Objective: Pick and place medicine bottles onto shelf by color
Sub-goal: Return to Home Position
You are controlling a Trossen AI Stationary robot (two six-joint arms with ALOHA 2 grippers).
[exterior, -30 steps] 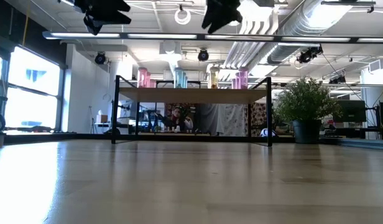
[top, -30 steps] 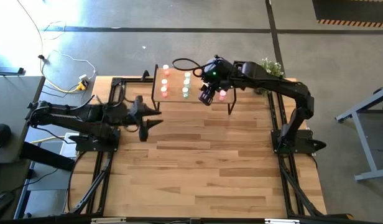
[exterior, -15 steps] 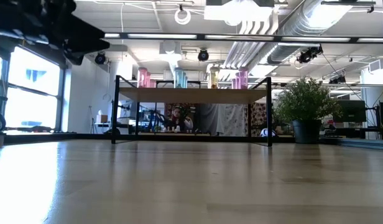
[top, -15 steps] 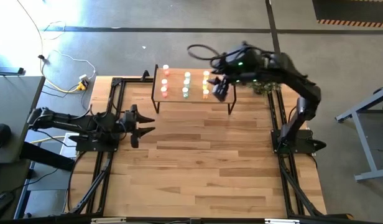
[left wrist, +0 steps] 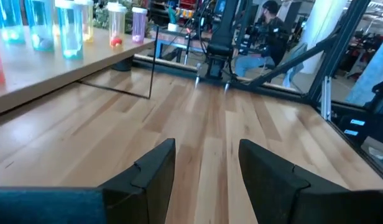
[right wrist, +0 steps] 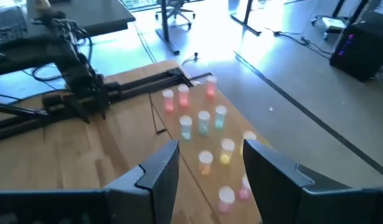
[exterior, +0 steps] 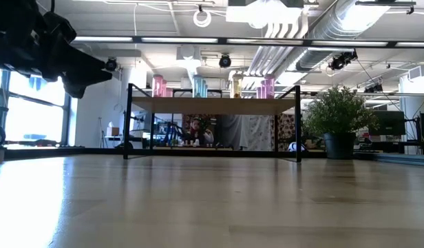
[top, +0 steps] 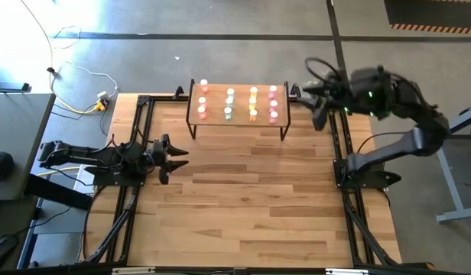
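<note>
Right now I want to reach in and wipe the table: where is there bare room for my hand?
The tabletop in front of the shelf is bare, from the left gripper across to the right arm's base. The shelf top is crowded: four lines of medicine bottles fill it, and the right gripper hangs off its right end.

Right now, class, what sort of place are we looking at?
Probably a robotics lab or workshop: exposed ceiling ducts, a concrete floor around the table, and a person among equipment beyond it.

Grey concrete floor (top: 243, 19) surrounds the wooden counter (top: 243, 198); white cables (top: 82, 76) lie beyond the left claw (top: 173, 158), and bright windows (exterior: 34, 114) shine behind that claw.
</note>
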